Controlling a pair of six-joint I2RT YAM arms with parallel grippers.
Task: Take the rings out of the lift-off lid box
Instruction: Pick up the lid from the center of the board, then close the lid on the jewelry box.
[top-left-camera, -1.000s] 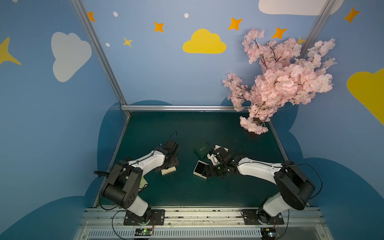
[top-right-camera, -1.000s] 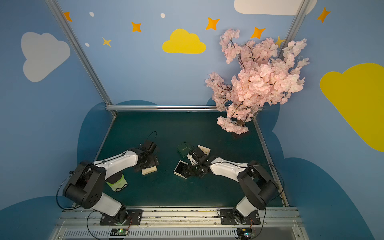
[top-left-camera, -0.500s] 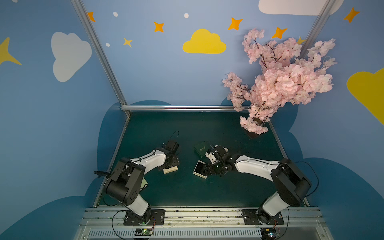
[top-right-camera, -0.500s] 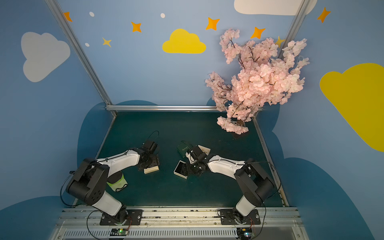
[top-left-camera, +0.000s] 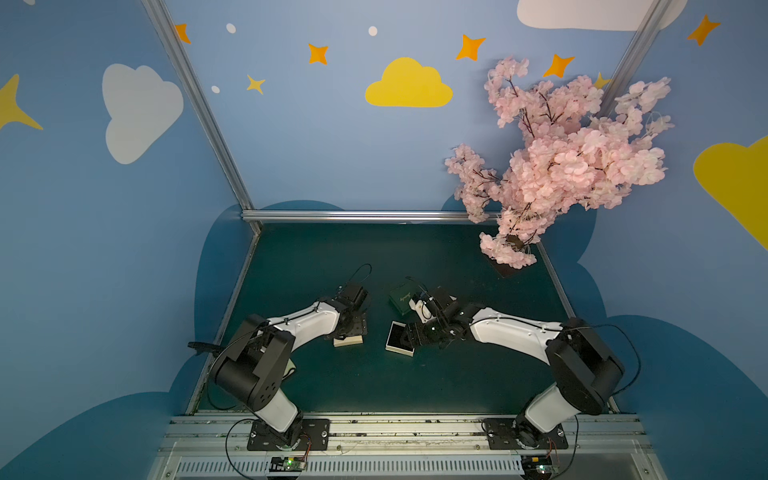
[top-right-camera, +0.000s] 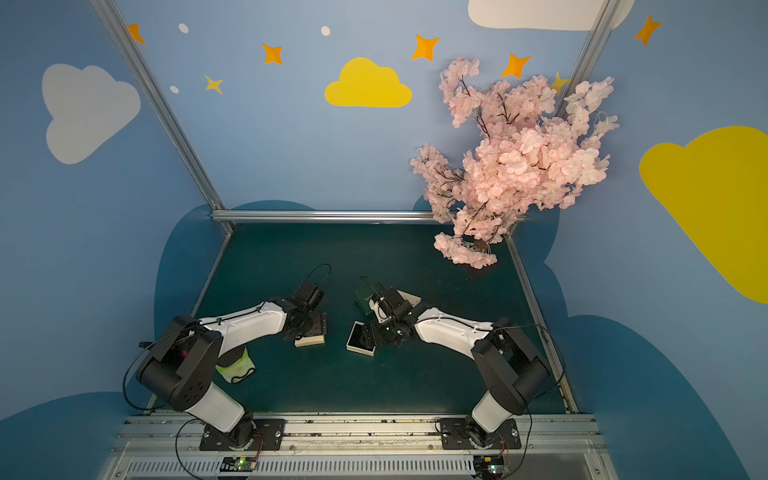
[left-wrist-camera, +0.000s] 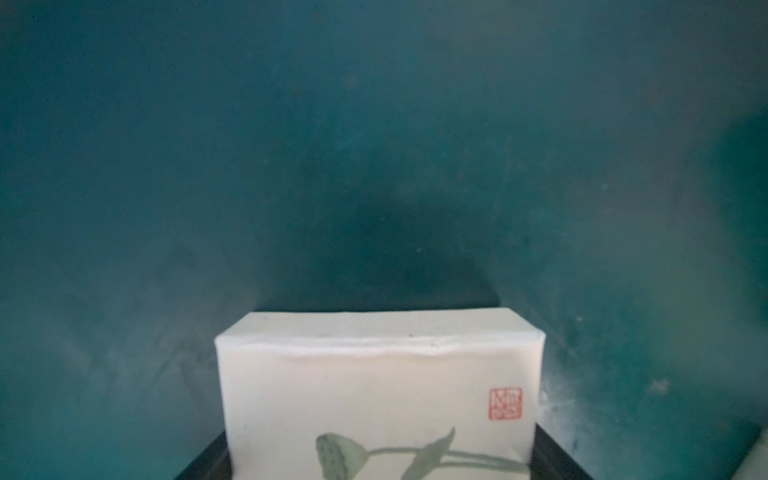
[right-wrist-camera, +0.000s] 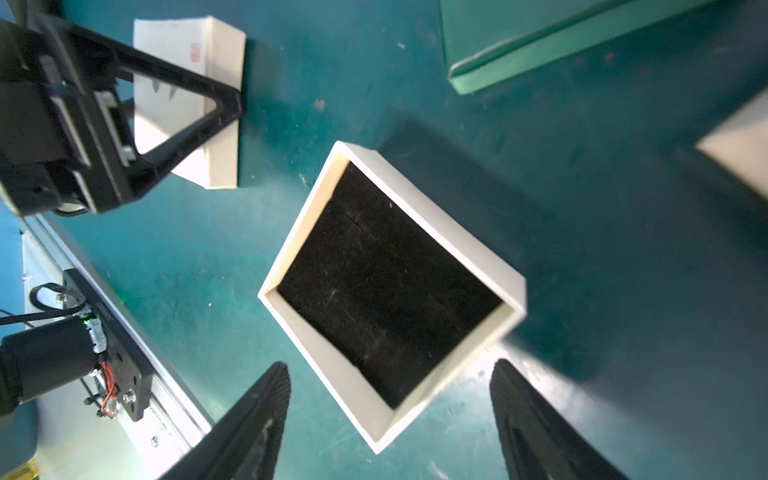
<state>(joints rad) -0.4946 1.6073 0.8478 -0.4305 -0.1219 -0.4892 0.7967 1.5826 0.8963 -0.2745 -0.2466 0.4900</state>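
Observation:
The lift-off lid box (top-left-camera: 397, 337) (top-right-camera: 358, 344) (right-wrist-camera: 457, 245) stands uncovered mid-table, white walls around a black foam lining. No rings show on the foam or anywhere else. My right gripper (right-wrist-camera: 388, 365) (top-left-camera: 417, 332) (top-right-camera: 377, 332) hovers open over the corner of the box nearest it, its fingers apart from the walls. The white lid (left-wrist-camera: 374, 395) (top-left-camera: 348, 342) (top-right-camera: 309, 340) (right-wrist-camera: 220, 124), printed with a lotus and a red seal, lies to the left on the mat. My left gripper (left-wrist-camera: 380, 432) (top-left-camera: 353, 328) (top-right-camera: 311, 330) is shut on the lid, a finger against each side.
A dark green box (top-left-camera: 400, 297) (top-right-camera: 365, 297) (right-wrist-camera: 540, 37) and another white box (top-right-camera: 409, 297) (right-wrist-camera: 739, 153) lie just behind the right gripper. A pink blossom tree (top-left-camera: 561, 166) stands at the back right. A yellow-green object (top-right-camera: 237, 365) lies under the left arm.
The left gripper's jaws have narrowed onto the lid, which sits slightly further right. The right gripper has shifted a little over the box, still open.

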